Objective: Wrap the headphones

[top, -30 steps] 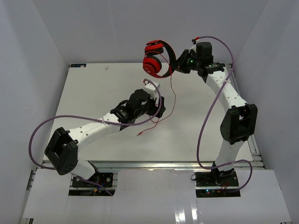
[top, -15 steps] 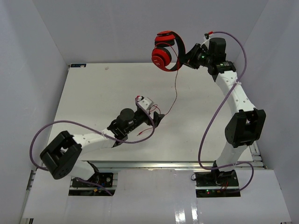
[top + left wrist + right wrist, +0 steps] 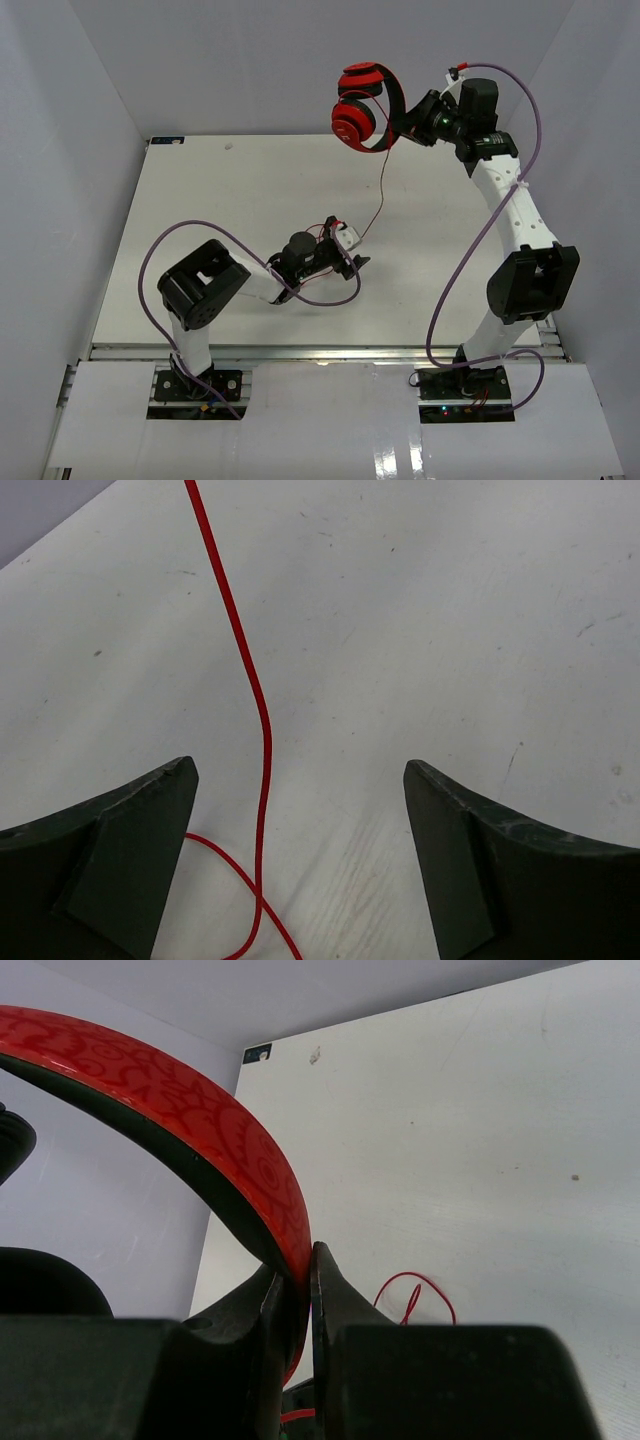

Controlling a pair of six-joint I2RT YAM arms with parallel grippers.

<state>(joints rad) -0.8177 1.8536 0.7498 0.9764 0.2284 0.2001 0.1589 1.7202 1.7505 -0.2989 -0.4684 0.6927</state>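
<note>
- We count one pair of red over-ear headphones (image 3: 362,105) with a black inner band.
- We count one long thin red cord (image 3: 262,740).
- We count two white jointed robot arms: the left arm (image 3: 215,285) and the right arm (image 3: 515,215).
- We count two dark two-finger grippers: the left gripper (image 3: 300,770) and the right gripper (image 3: 305,1265).
- We count two thick purple cables: the left cable (image 3: 150,262) and the right cable (image 3: 437,305).
- We count one flat white table (image 3: 220,200).
- We count one small dark label (image 3: 257,1054) at the table's far corner.
</note>
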